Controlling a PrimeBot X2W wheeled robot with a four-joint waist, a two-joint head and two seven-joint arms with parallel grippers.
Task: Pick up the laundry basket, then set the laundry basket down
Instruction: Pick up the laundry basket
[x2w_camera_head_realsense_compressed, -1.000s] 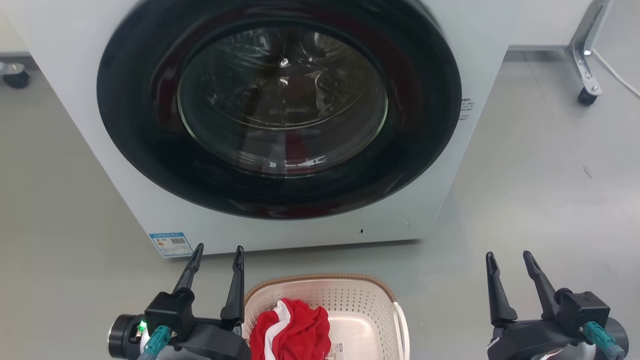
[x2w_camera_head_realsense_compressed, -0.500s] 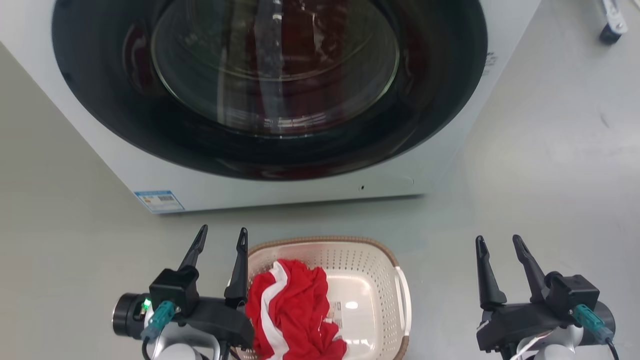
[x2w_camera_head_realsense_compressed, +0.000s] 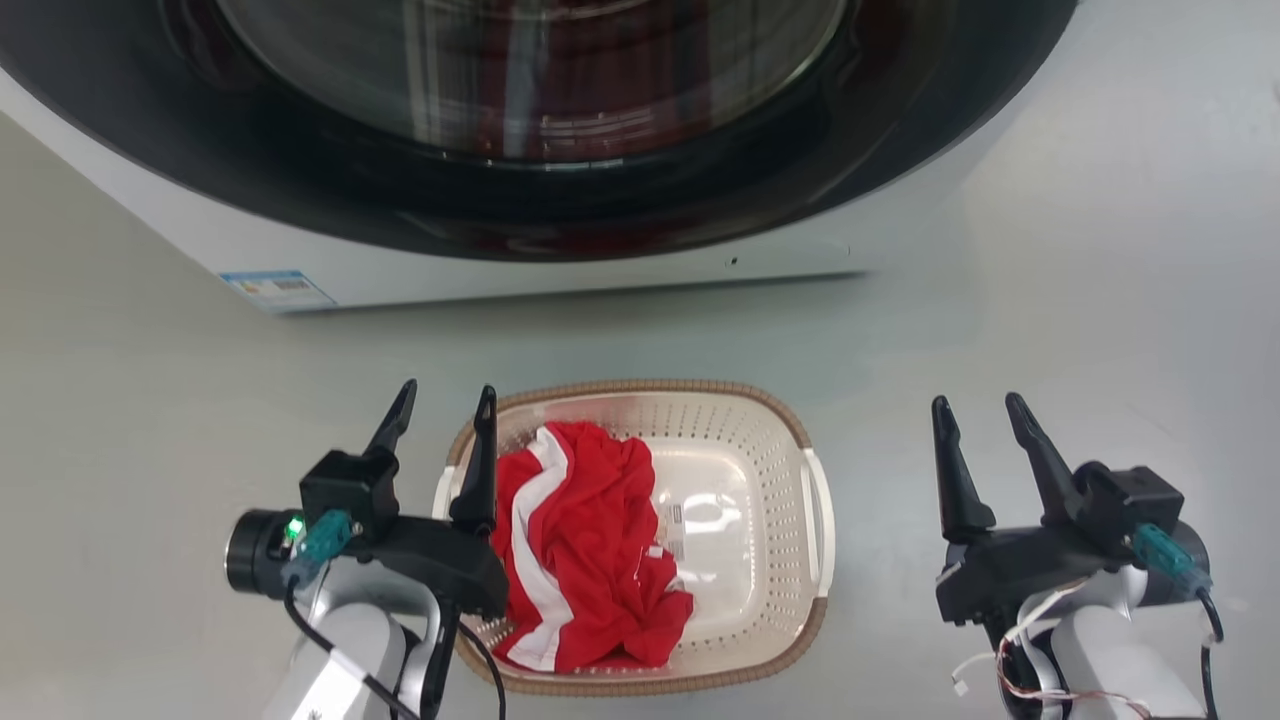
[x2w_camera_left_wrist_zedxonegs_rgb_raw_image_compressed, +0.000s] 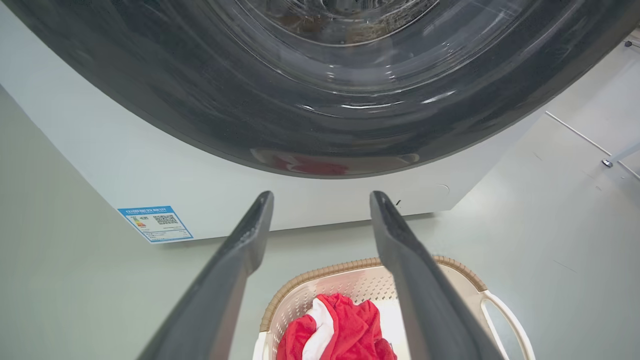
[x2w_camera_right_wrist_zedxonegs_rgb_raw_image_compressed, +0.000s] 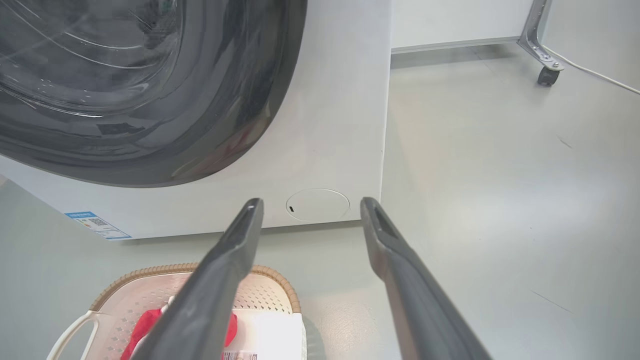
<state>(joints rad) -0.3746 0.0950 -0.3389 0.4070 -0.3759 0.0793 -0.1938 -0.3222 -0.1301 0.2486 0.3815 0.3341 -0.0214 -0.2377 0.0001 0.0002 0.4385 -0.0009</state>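
The laundry basket (x2w_camera_head_realsense_compressed: 700, 412) stands on the grey floor (x2w_camera_head_realsense_compressed: 1050, 300) just in front of the washer (x2w_camera_head_realsense_compressed: 400, 272), between the two arms; a crumpled red and white garment (x2w_camera_head_realsense_compressed: 585, 545) lies in its left half, and the right half of the bottom is bare. The left gripper (x2w_camera_head_realsense_compressed: 447, 392) hangs at the left edge of the basket, its fingers parted by a moderate gap with nothing between them; in the head view the inner finger crosses the brown rim, but whether it touches the rim I cannot tell. The right gripper (x2w_camera_head_realsense_compressed: 975, 402) is open about as wide and is also empty; it is well apart from the basket, out to its right side over bare floor. I judge the basket to be light, since it is thin perforated plastic and carries only one piece of cloth; it looks stiff enough to keep its shape, though the walls may flex a little under a hard squeeze. The smooth white plastic could slip between hard fingers; the woven-look rim should give more grip. The best places to hold are probably the two white side handles, such as the right handle (x2w_camera_head_realsense_compressed: 820, 515), one for each gripper; because the cloth lies to the left, the basket may tip to that side if it is lifted by one handle only.
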